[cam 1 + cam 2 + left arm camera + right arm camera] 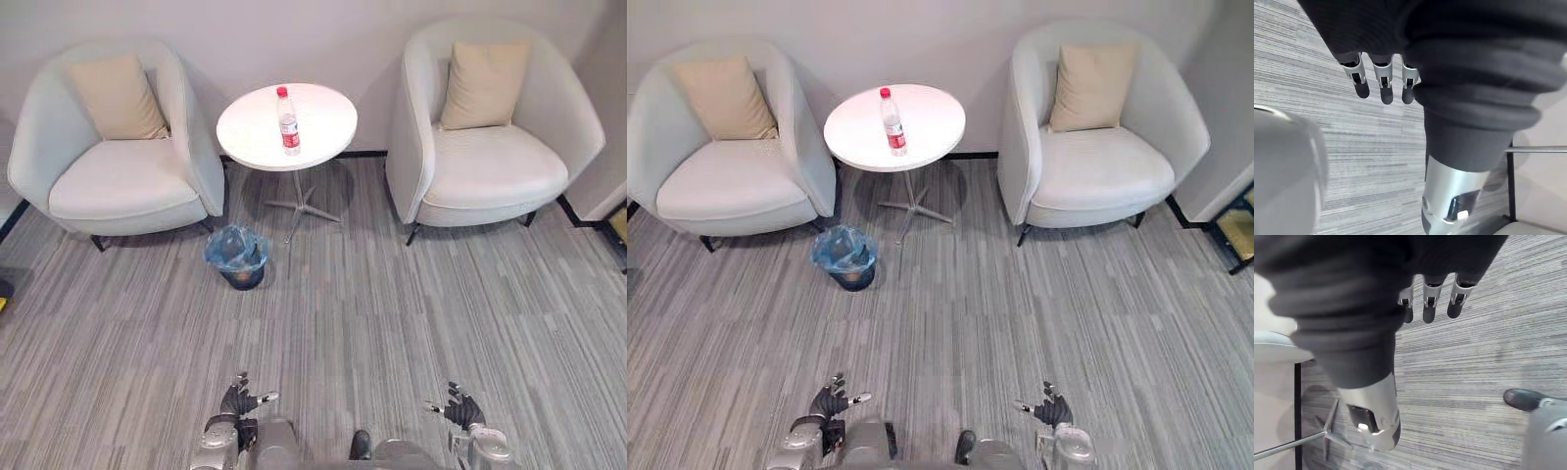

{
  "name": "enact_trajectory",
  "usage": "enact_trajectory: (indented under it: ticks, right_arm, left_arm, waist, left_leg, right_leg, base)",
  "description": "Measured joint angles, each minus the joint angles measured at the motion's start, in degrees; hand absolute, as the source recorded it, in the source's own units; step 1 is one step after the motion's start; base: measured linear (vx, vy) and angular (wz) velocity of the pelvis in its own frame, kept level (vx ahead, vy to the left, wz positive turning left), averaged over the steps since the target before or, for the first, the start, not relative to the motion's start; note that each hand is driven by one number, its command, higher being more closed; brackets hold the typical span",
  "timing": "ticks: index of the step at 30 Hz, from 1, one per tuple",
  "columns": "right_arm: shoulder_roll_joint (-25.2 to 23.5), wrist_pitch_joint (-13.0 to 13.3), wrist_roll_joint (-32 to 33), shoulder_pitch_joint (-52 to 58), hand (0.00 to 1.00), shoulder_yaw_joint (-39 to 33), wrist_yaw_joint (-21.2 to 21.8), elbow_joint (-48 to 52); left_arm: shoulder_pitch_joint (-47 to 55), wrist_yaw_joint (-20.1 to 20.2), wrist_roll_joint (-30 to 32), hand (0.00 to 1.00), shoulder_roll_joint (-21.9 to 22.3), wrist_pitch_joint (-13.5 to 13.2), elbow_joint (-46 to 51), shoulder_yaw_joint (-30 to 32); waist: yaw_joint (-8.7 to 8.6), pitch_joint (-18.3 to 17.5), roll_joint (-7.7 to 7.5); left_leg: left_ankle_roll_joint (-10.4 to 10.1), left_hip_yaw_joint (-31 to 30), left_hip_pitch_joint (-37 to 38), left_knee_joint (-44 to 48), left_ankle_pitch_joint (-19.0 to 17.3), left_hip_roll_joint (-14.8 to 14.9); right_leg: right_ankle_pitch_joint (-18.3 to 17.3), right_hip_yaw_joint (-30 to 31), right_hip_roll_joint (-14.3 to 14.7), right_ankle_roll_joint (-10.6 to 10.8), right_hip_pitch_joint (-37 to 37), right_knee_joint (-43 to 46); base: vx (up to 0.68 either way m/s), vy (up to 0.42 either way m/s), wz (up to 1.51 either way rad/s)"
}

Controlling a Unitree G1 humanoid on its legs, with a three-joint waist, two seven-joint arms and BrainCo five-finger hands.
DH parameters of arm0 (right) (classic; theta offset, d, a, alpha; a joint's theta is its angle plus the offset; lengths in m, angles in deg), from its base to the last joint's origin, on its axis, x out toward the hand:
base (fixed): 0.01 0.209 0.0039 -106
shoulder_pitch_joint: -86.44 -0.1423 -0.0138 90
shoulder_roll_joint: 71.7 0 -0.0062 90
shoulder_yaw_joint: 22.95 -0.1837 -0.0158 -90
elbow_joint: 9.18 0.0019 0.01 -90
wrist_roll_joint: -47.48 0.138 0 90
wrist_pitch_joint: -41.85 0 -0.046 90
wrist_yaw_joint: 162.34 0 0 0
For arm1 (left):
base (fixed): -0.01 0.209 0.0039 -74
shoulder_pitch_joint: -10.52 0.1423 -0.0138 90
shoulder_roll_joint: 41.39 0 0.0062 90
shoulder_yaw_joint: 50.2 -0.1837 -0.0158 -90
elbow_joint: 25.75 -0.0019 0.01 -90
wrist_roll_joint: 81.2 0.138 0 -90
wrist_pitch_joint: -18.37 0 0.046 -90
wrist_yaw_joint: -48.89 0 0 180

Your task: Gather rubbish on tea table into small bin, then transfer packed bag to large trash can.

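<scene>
Nearest: left hand (238,399) and right hand (458,409), fingers loosely apart, low over grey carpet (372,313). Further: one small bin (237,257), blue-lined, beside the table foot. Beyond: one round tea table (323,117) bearing one upright bottle (288,121) (red label, print illegible). Flanking: left armchair (118,181), right armchair (500,166), one cushion (116,98) each.

Left hand (238,399) and right hand (458,409) low, fingers relaxed, empty.

Bare carpet (392,323) is left open from 6 o'clock to the furniture. The round table (323,122) at 12 is flanked by an armchair (118,181) at 10 and a second armchair (495,162) at 2. The small bin (237,257) is set at 11, near the table's foot; the tabletop is occupied by one upright bottle (288,122).
</scene>
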Motion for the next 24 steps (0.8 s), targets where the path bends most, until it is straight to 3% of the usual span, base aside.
enact_trajectory:
  ticks: [2, 3, 6, 7, 8, 9, 11, 12, 14, 15, 17, 19, 20, 22, 23, 24]
  right_arm:
    - [-0.05, -0.01, 0.18, -0.46, 0.0, -0.39, -0.17, -0.03]
    - [-0.16, -0.03, 0.17, -0.75, 0.0, -0.96, -0.59, -0.19]
    - [0.47, -0.06, 0.16, -0.47, 0.0, -0.94, -0.71, -0.69]
    - [0.48, -0.14, 0.15, -0.65, 0.0, -0.58, -0.73, -1.34]
    - [0.06, -0.15, 0.0, -0.56, 0.0, 0.03, -0.68, -1.54]
    - [-0.11, -0.14, -0.04, -0.35, 0.0, 0.27, -0.63, -1.61]
    - [-0.98, -0.15, -0.36, 0.66, 0.0, 0.19, -0.62, -2.67]
    - [-1.07, -0.13, -0.57, 0.59, 0.0, 0.19, -0.62, -2.69]
    - [-1.79, -0.13, -1.52, 0.79, 0.0, 0.33, -0.5, -2.82]
    - [-2.02, -0.14, -1.68, 0.85, 0.0, 0.35, -0.43, -2.86]
    - [-2.28, -0.14, -2.19, 0.74, 0.0, 0.47, -0.37, -2.85]
    - [-2.27, -0.14, -2.21, 0.68, 0.0, 0.48, -0.36, -3.22]
    - [-2.2, -0.15, -2.21, 0.28, 0.0, 0.48, -0.36, -3.39]
    - [-1.65, -0.07, -2.2, -0.69, 0.0, 0.48, -0.33, -3.33]
    - [-1.52, -0.08, -2.2, -0.57, 0.0, 0.48, -0.28, -3.36]
    - [-1.52, -0.09, -2.2, 0.09, 0.0, 0.5, -0.19, -3.43]
  left_arm:
    - [0.05, -0.02, -0.01, 0.0, 0.03, 0.1, -0.01, -0.01]
    - [0.03, -0.03, -0.01, 0.0, 0.07, 0.08, 0.01, -0.09]
    - [0.27, -0.04, -0.01, 0.0, 0.06, 0.03, -0.08, -0.21]
    - [0.6, -0.06, 0.0, 0.0, -0.26, 0.02, -0.47, -0.19]
    - [1.24, -0.05, 0.01, 0.0, -0.77, 0.02, -0.6, -0.2]
    - [1.4, -0.03, 0.02, 0.0, -0.95, 0.03, -0.62, -0.25]
    - [1.02, -0.01, -0.05, 0.0, -2.43, 0.05, -0.78, -0.49]
    - [0.97, 0.0, -0.05, 0.0, -2.48, 0.02, -0.72, -0.68]
    - [1.18, 0.01, -0.03, 0.0, -2.55, 0.11, -0.74, -1.88]
    - [1.26, 0.01, -0.03, 0.0, -2.64, 0.14, -0.75, -2.26]
    - [1.77, 0.02, -0.02, 0.0, -2.98, 0.45, -0.77, -3.0]
    - [1.53, 0.0, -0.03, 0.0, -3.25, 0.45, -0.74, -2.95]
    - [1.39, 0.0, -0.03, 0.0, -3.31, 0.45, -0.73, -2.9]
    - [0.46, 0.01, -0.03, 0.0, -3.1, 0.45, -0.72, -2.89]
    - [0.21, 0.01, -0.02, 0.0, -3.12, 0.41, -0.7, -2.89]
    - [0.19, 0.02, 0.05, 0.0, -3.51, 0.34, -0.78, -2.89]
  waist:
    - [0.79, 0.16, -0.22]
    - [0.95, 0.42, -0.62]
    - [1.06, 0.01, 0.46]
    - [1.28, -0.26, 0.96]
    - [1.82, -0.66, -0.1]
    - [2.12, -0.76, -1.0]
    - [2.49, -1.98, -4.2]
    - [2.24, -2.02, -4.41]
    - [1.5, -2.0, -4.52]
    - [1.12, -1.99, -4.51]
    - [0.55, -1.65, -3.99]
    - [-0.15, -1.6, -3.93]
    - [-0.49, -1.55, -3.81]
    - [-0.77, -0.63, -2.2]
    - [-0.83, -0.47, -1.87]
    - [-0.88, -0.67, -2.7]
  left_leg:
    - [-0.12, 0.43, -1.72, -10.32, 0.15, -2.73]
    - [-0.47, 0.2, -1.97, -21.65, 1.59, -6.04]
    - [-0.6, -1.92, -0.58, -37.39, 7.12, -8.53]
    - [1.27, -2.77, -0.24, -38.52, 11.89, -8.62]
    - [3.1, -2.57, -0.47, -35.76, 13.38, -9.69]
    - [3.86, -2.41, -0.85, -33.79, 12.93, -10.27]
    - [6.66, -1.04, -1.17, -28.88, 8.78, -13.07]
    - [7.04, -0.87, -0.44, -29.01, 8.01, -13.64]
    - [8.3, -0.64, 3.78, -28.99, 4.29, -15.22]
    - [8.78, -0.83, 5.15, -28.87, 3.54, -15.56]
    - [10.25, -1.13, 11.82, -29.3, 0.89, -15.94]
    - [10.24, -2.14, 15.59, -30.62, 0.09, -15.85]
    - [10.24, -2.3, 16.6, -31.41, 0.09, -15.56]
    - [9.84, -2.7, 19.55, -32.64, -0.11, -13.28]
    - [8.71, -3.42, 21.05, -33.13, -0.71, -12.22]
    - [6.41, -4.52, 22.35, -33.18, -2.03, -12.3]
  right_leg:
    - [-0.42, 1.03, -1.02, 0.73, 1.21, -1.1]
    - [-1.29, 1.6, -2.39, 2.04, 3.07, -2.18]
    - [-3.49, 2.69, -2.53, 4.1, 4.81, -2.99]
    - [-5.72, 4.0, -2.29, 4.86, 5.48, -1.79]
    - [-8.74, 5.39, -3.7, 5.72, 5.55, 0.76]
    - [-10.38, 5.83, -4.58, 6.12, 5.34, 2.37]
    - [-14.26, 8.6, -7.94, 8.06, 1.57, 14.01]
    - [-14.0, 9.96, -8.45, 9.29, -0.48, 18.98]
    - [-9.98, 13.74, -9.67, 19.42, -8.09, 39.51]
    - [-10.23, 13.85, -9.86, 18.96, -9.54, 44.04]
    - [-13.16, 11.25, -10.01, 13.45, -13.82, 51.58]
    - [-14.86, 8.15, -9.48, 10.26, -17.04, 47.68]
    - [-15.18, 7.34, -9.12, 9.65, -18.31, 45.33]
    - [-14.48, 6.41, -6.11, 8.83, -21.54, 32.58]
    - [-11.11, 6.92, -4.66, 8.44, -21.97, 23.76]
    - [-2.45, 7.93, -4.53, 8.02, -21.81, 15.83]
  base:
    - [0.31, 0.079, -0.26]
    - [0.34, 0.132, -0.14]
    - [0.38, 0.204, -0.19]
    - [0.4, 0.243, -0.41]
    - [0.42, 0.229, -0.42]
    - [0.43, 0.181, -0.37]
    - [0.44, 0.161, -0.14]
    - [0.46, 0.192, 0.04]
    - [0.46, 0.193, 0.01]
    - [0.5, 0.145, 0.04]
    - [0.55, 0.094, 0.16]
    - [0.48, 0.004, 0.25]
    - [0.44, -0.057, 0.21]
    - [0.4, -0.066, 0.18]
    - [0.4, -0.093, 0.37]
    - [0.42, -0.116, 0.5]
